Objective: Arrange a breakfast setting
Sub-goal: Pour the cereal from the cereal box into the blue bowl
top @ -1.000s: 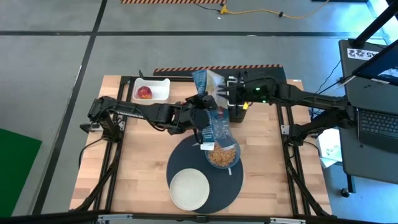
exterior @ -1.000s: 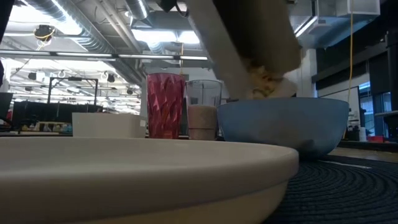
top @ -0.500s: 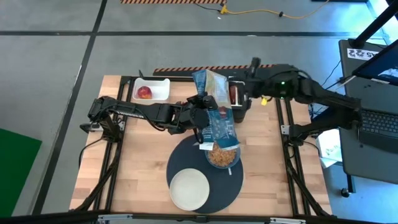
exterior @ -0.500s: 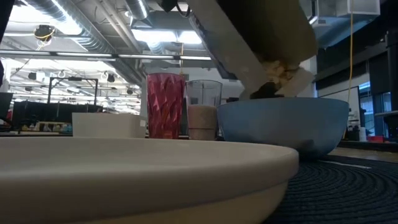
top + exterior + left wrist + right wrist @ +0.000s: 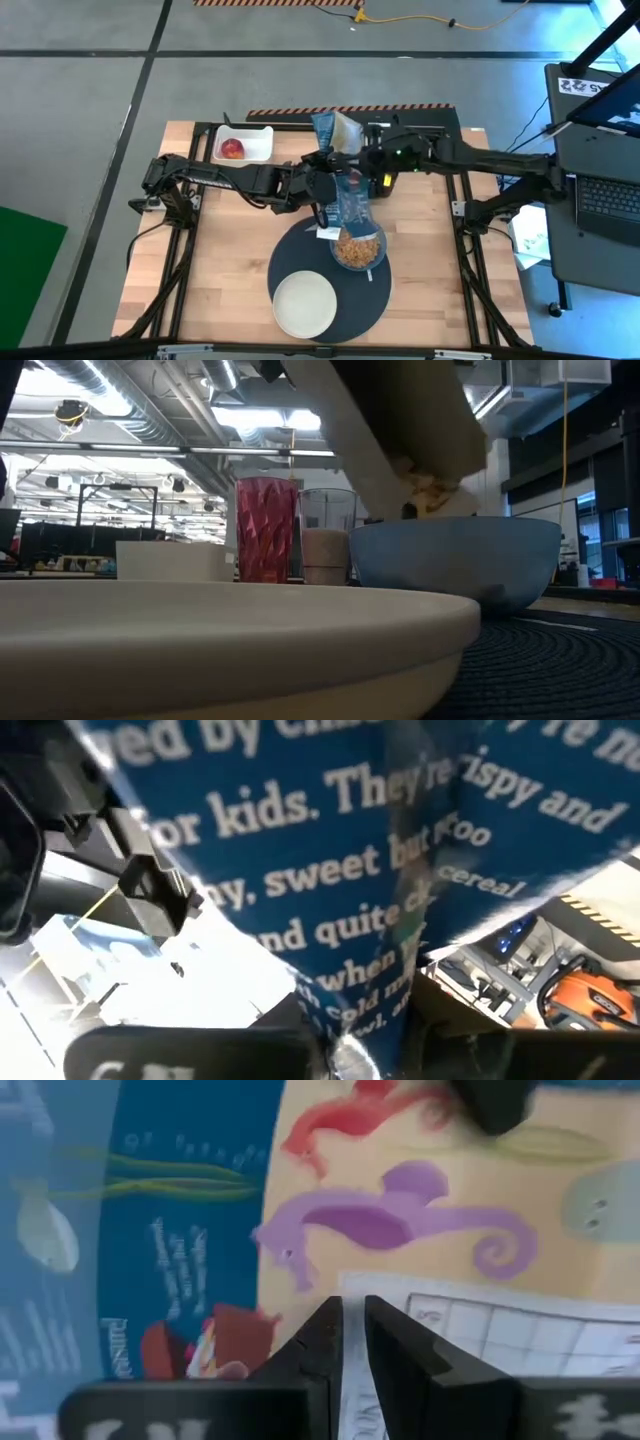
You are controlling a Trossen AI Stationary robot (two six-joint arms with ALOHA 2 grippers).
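A blue cereal box [image 5: 350,195] is tipped mouth-down over the light-blue bowl [image 5: 358,250], which holds cereal flakes [image 5: 352,250]. The bowl and the white plate [image 5: 305,303] rest on the dark round placemat [image 5: 290,268]. In the low view, flakes [image 5: 425,485] show at the box's mouth above the bowl [image 5: 455,560]. My left gripper [image 5: 322,190] is shut on the box at mid-height. My right gripper [image 5: 366,157] is part open, at the box's raised end [image 5: 338,130]. The red apple [image 5: 232,149] lies in a white tray. No spoon or toasted round shows. My left gripper holds the cereal box at its middle [image 5: 335,192], coming level from the table's left. The box is lifted clear and slants down, mouth over the bowl. In the left wrist view the box's blue face [image 5: 330,870] fills the picture and hides the fingers' contact. My right gripper has its part-open fingertips [image 5: 325,1335] right at the printed face of the box [image 5: 400,1230] near its raised end, coming level from the table's right. I cannot tell whether they touch it.
The white tray [image 5: 243,145] stands at the far left of the table. A red tumbler [image 5: 265,530] and a clear glass [image 5: 325,535] stand behind the bowl, under my right arm. Bare wood shows left [image 5: 220,260] and right [image 5: 425,260] of the placemat.
My right gripper drew back toward the table's right edge, away from the box, then came back to the box's raised end. The box's mouth rose a little above the bowl and dropped again while my left gripper kept its hold.
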